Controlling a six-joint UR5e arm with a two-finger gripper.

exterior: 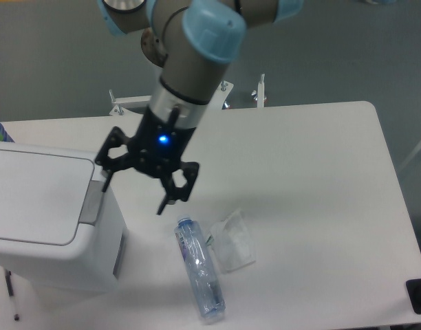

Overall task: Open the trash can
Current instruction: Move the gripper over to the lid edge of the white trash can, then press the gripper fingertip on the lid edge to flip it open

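Trash can (49, 220) sits at the left side of the table (320, 206) with its flat lid (35, 199) down. Right beside its top corner hangs the gripper (135, 189), fingers spread wide and holding nothing. A bottle (199, 268) and a clear bag (234, 242) lie nearby.

The trash can (38, 227) is white all over, with a grey push tab (93, 203) on its lid edge. Beside it, the gripper (133, 189) is black with a small blue light glowing on its body. The arm (190, 69) above is grey with pale blue joint caps. Right of the trash can lie a clear plastic bottle (199, 269) and a translucent whitish bag (232, 240) on the white table (320, 206).
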